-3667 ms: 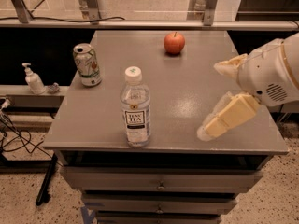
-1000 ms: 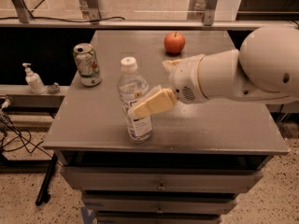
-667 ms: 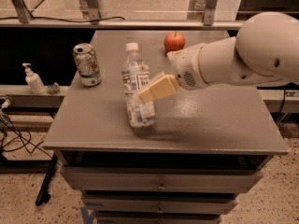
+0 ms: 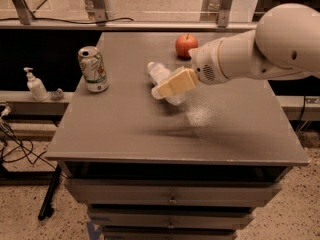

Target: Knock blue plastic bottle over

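The blue plastic bottle (image 4: 161,77) is clear with a white cap. It is tipped far over on the grey table (image 4: 125,129), cap end pointing to the back left, and looks blurred by motion. My gripper (image 4: 176,83) reaches in from the right on a thick white arm (image 4: 260,51). Its tan finger lies across the bottle's lower body and hides part of it. It holds nothing.
A green-and-white can (image 4: 93,69) stands at the table's left. A red apple (image 4: 186,45) sits at the back. A white pump bottle (image 4: 36,85) stands on a lower ledge at the left. Drawers (image 4: 170,199) are under the table top.
My gripper swept from the right side to the bottle and pushed it. The bottle went from upright to tilted, then toppled toward the back left.
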Controlling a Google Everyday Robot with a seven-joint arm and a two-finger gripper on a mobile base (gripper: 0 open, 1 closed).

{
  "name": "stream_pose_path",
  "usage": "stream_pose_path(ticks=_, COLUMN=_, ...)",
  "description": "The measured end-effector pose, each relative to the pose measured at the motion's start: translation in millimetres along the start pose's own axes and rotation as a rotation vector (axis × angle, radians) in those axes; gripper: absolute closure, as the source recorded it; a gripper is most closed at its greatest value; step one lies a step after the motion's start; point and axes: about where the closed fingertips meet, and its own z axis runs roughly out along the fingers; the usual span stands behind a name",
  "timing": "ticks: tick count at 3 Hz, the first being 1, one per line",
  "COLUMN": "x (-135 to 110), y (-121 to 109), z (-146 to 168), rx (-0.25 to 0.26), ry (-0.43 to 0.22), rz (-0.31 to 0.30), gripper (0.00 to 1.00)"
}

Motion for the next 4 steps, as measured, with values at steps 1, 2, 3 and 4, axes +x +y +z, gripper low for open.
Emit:
stream_pose_path(ticks=1, x=0.3, y=-0.1, z=-0.3, rx=0.0, ry=0.0, rz=0.0, gripper=0.0)
stream_pose_path(ticks=2, x=8.0, y=-4.7, z=-29.5, rx=-0.008, ry=-0.016, rz=-0.028, gripper=0.0)
stream_pose_path(ticks=3, x=13.0, y=-11.8, z=-83.7, rx=-0.025, ry=-0.039, rz=-0.096, gripper=0.0)
stream_pose_path(ticks=4, x=13.8, y=-18.6, z=-136.1, rx=-0.035, ry=-0.055, rz=-0.153, gripper=0.0)
